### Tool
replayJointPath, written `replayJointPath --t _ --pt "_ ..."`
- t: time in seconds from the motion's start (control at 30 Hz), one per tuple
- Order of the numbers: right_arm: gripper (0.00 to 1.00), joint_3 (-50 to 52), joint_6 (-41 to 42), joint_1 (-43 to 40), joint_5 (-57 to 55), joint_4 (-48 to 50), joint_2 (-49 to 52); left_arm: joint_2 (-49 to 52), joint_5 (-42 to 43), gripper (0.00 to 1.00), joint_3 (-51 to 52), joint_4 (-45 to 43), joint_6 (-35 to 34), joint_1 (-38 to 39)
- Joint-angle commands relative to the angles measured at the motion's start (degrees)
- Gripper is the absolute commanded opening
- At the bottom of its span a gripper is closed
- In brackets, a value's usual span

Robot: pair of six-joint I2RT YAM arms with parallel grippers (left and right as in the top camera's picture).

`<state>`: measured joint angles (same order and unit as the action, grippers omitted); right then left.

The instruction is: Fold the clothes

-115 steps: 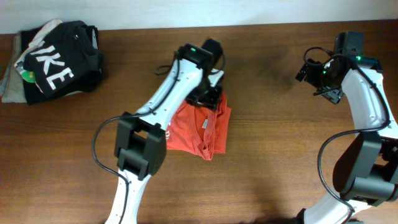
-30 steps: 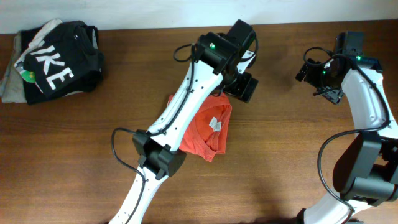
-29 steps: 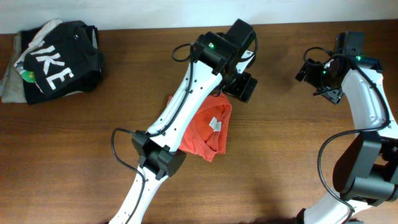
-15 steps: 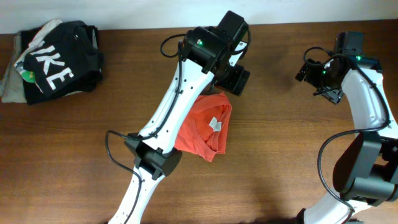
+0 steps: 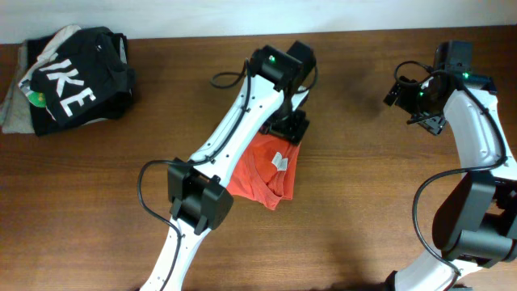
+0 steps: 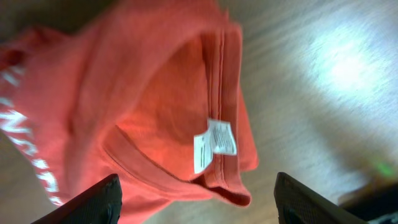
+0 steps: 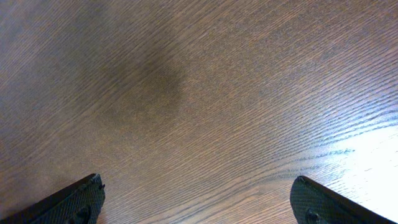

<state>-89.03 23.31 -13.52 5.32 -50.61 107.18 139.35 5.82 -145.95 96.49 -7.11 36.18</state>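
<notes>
The red-orange T-shirt [image 5: 265, 168] lies folded into a small bundle at the middle of the table, its white neck tag [image 5: 280, 162] facing up. In the left wrist view the T-shirt [image 6: 143, 106] fills the left and middle of the frame, with the tag [image 6: 214, 143] and part of the white print [image 6: 28, 155] showing. My left gripper [image 5: 289, 128] hovers over the bundle's far edge, open and empty [image 6: 198, 205]. My right gripper [image 5: 397, 91] is at the far right, open over bare wood [image 7: 198, 205].
A black garment with big white letters [image 5: 77, 77] lies on a grey-beige garment [image 5: 14, 101] at the far left corner. The wall edge [image 5: 242, 34] runs along the back of the table.
My left gripper swung out behind and right of the shirt, then came back down over its far edge. The shirt lies released, tag up. The right arm has not moved.
</notes>
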Motion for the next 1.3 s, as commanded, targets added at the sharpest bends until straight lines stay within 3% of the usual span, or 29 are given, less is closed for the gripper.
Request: replayJointPath --t 0.0,0.37,0.7,1.1,1.27 --pt "0.99 -0.44 -0.52 -0.02 -1.09 0.0 -0.85 -5.73 4.22 0.78 5.81 0.26 0.52 -0.24" --pt "0.99 -0.44 -0.52 -0.02 -1.09 0.02 -0.85 -5.64 6.93 0.74 20.96 -2.14 0.52 1.44" --pt "0.99 -0.44 -0.52 -0.02 -1.09 0.0 -0.85 -5.55 10.12 0.74 32.37 -15.58 -0.61 4.59" --pt "0.98 -0.44 -0.52 -0.02 -1.09 0.0 -0.85 -5.68 10.36 0.74 27.52 -17.4 -0.57 5.31" --pt "0.99 -0.44 -0.52 0.0 -1.09 0.0 -0.85 -5.64 14.6 0.74 27.54 -20.26 0.44 6.19"
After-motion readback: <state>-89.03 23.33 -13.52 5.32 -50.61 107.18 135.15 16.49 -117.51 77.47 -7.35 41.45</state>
